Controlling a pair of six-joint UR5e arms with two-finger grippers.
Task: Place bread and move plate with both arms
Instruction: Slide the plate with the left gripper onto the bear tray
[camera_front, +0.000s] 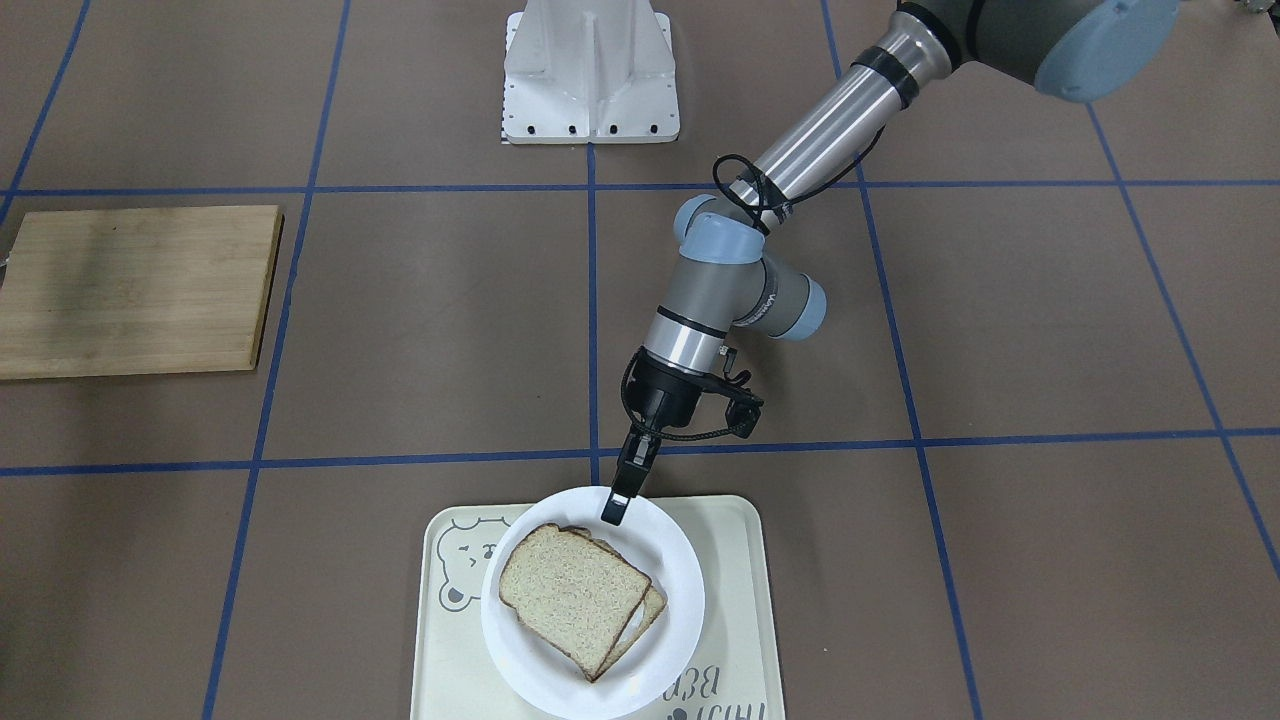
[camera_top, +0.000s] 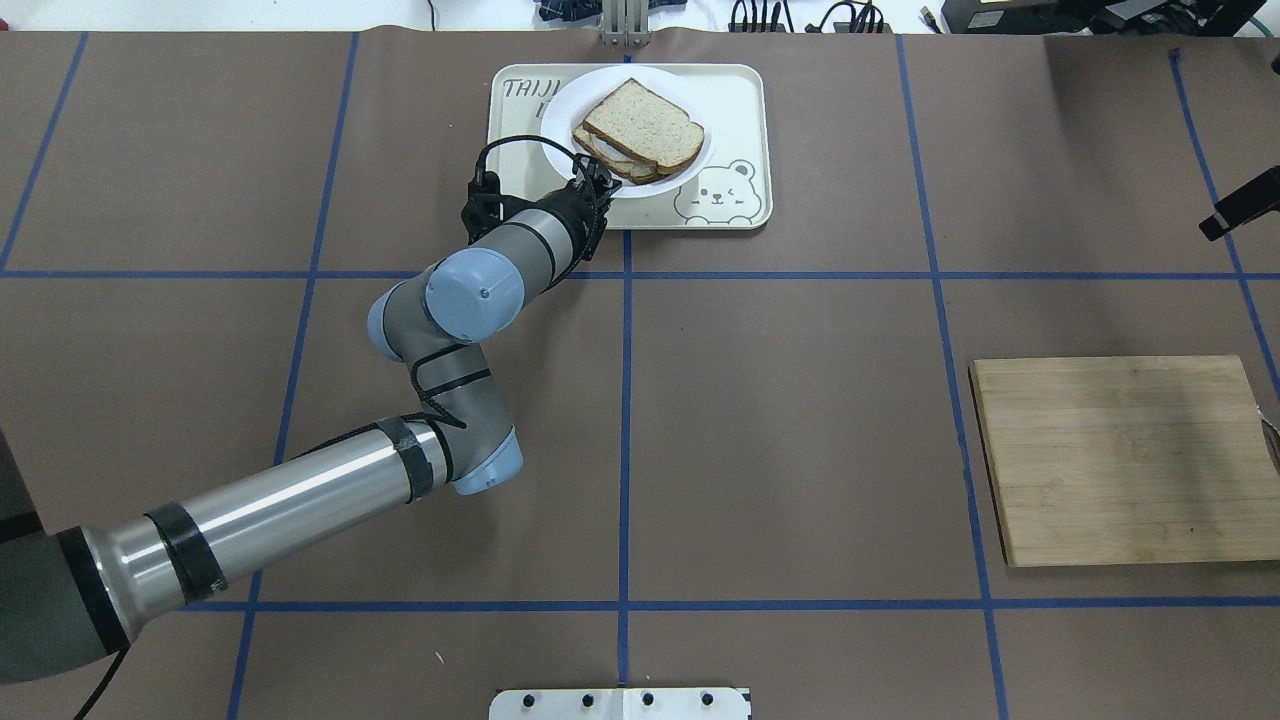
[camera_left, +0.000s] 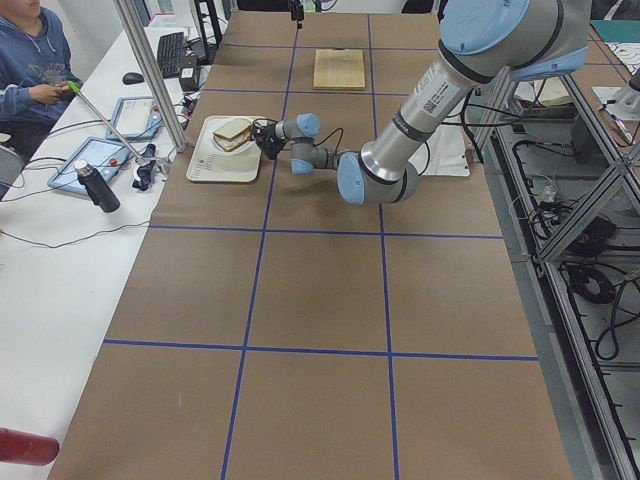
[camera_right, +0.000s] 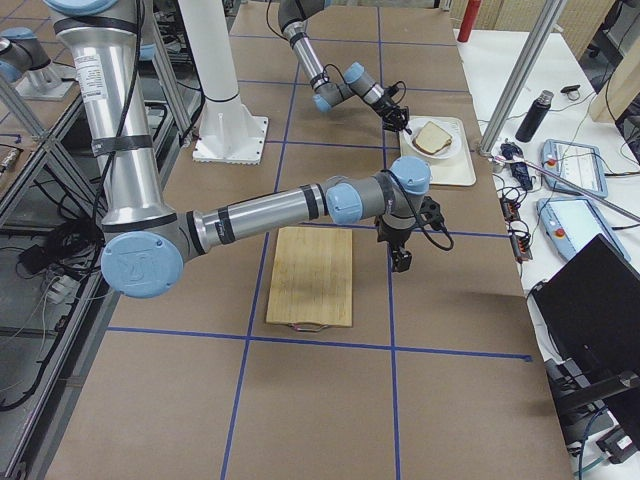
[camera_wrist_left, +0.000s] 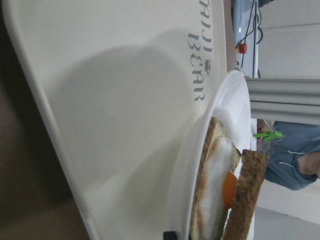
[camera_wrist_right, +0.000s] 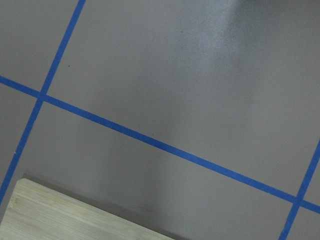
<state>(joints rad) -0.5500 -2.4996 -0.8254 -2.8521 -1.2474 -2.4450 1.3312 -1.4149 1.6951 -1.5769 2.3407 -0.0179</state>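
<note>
Exterior front-facing, entry: left gripper (camera_front: 617, 508) sits at plate (camera_front: 685, 590) rim, 12 o'clock, fingers near-together (holding plate). Bread (camera_front: 570, 590) tops egg slice (camera_wrist_left: 215, 200) on plate. Right gripper (camera_right: 401, 260): open. Advice: carry level, slowly.

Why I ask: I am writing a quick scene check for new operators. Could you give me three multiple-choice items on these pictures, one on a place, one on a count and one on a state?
1. The plate is held above: A a cloth; B the bear-print tray; C a bowl.
2. Slices on the plate: A one; B four; C two.
3. The plain bread: A lies on the egg slice; B stands on edge; C is folded.

Answers: B, the tray's rim shows on either side of the plate. C, one crust peeks out under the top slice. A, the left wrist view shows fried egg between the two slices.
</note>
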